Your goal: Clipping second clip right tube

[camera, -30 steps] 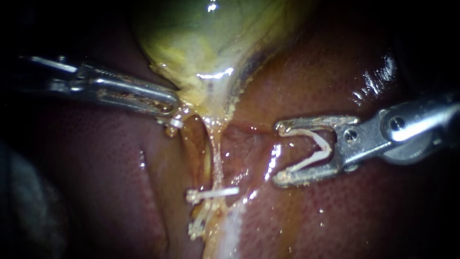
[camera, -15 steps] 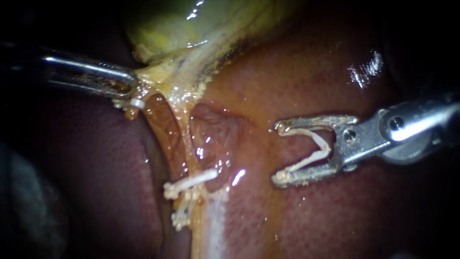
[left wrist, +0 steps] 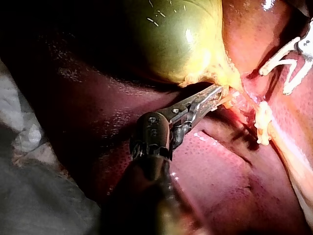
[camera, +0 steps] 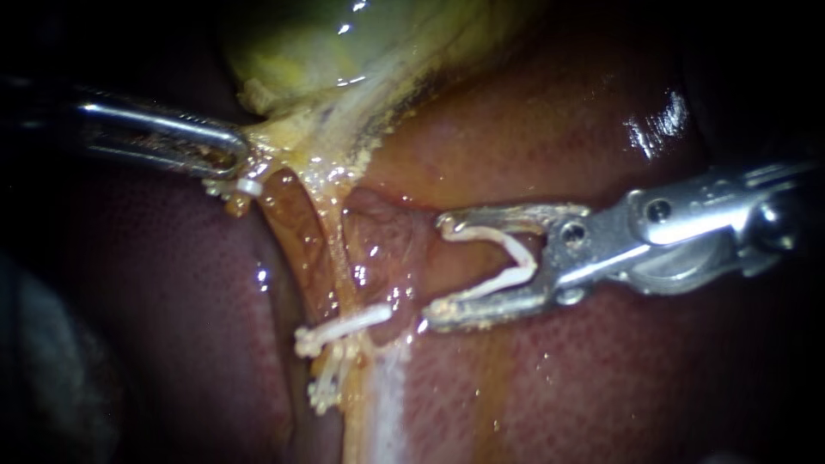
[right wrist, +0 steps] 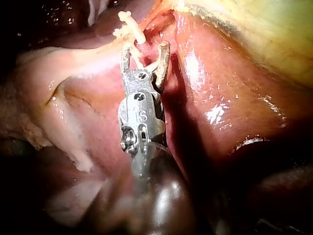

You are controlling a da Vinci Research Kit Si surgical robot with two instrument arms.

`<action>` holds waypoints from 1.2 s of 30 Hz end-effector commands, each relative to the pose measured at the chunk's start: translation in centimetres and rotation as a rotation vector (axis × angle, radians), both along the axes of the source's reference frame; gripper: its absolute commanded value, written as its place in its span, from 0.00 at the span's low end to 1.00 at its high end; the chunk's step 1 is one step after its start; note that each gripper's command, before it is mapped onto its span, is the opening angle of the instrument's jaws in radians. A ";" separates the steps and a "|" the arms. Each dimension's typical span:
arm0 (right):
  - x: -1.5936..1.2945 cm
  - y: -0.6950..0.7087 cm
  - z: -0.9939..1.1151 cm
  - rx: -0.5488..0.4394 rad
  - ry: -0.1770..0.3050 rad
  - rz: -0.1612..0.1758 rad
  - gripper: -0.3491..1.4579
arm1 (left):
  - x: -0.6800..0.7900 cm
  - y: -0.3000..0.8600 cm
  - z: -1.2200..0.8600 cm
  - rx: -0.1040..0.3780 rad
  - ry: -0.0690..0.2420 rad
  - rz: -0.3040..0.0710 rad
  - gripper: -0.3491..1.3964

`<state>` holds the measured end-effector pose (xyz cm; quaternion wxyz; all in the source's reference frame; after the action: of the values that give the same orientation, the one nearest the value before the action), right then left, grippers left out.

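Right instrument [camera: 436, 268], a slender metal shaft entering from the right. Its two jaws stand wide apart with an open white V-shaped clip [camera: 526, 262] seated between them. One leg of the clip lies along each jaw and its apex sits back at the hinge. The lower jaw tip lies just beside the right end of a white closed clip [camera: 344, 325] that crosses the tissue. The upper jaw tip hovers over glistening red-brown tissue. No tube lies between the jaws.

Left instrument [camera: 234, 148], a metal shaft entering from the left. Its jaws are closed on the ragged yellow tissue at the narrow lower end of the yellow-green gallbladder [camera: 344, 43]. The left wrist view shows the same grip, with both jaws pressed flat against the yellow edge. A small white clip fragment [camera: 247, 185] hangs just below these jaws.

Right tube [camera: 333, 249], a thin, pale yellow, wet strand. It runs from the gallbladder's narrow end down to the white closed clip, which crosses it. It lies ahead of the right instrument's jaw tips and apart from them. Beside it, on its left, runs a broader translucent brown band [camera: 288, 228]. A second white clip [camera: 325, 391] sits lower, tilted, near the first.

The dark red, glossy liver [camera: 559, 112] surrounds and underlies all of these.
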<state>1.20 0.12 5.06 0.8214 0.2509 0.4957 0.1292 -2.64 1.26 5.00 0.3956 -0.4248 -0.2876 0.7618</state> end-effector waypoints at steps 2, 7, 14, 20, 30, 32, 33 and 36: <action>0.09 0.00 0.03 0.034 0.010 0.014 0.47 | -0.01 -0.01 -0.01 0.000 0.001 -0.002 0.00; 0.29 0.01 0.07 0.085 0.014 0.027 0.46 | -0.03 -0.01 -0.02 0.000 0.003 -0.004 0.00; 0.52 -0.10 0.26 0.158 0.013 0.033 0.46 | -0.05 -0.02 -0.02 0.000 0.003 -0.005 0.00; 0.67 -0.24 0.43 0.217 0.021 0.037 0.46 | -0.06 -0.02 -0.02 -0.001 0.005 -0.007 0.00; 0.80 -0.35 0.58 0.344 0.118 0.071 0.46 | -0.09 -0.02 -0.01 -0.001 0.005 -0.007 0.00; 0.82 -0.34 0.58 0.369 0.146 0.082 0.46 | -0.09 -0.02 -0.01 0.001 0.003 -0.005 0.00; 0.82 -0.34 0.57 0.387 0.163 0.083 0.46 | -0.09 -0.02 -0.01 0.001 0.003 -0.005 0.00; 0.82 -0.34 0.53 0.413 0.199 0.074 0.46 | -0.09 -0.02 -0.01 0.000 0.004 -0.005 0.00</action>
<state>2.02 -0.23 5.59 0.6898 0.4119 0.5486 0.2313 -2.74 1.23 4.99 0.3985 -0.4241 -0.2856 0.7614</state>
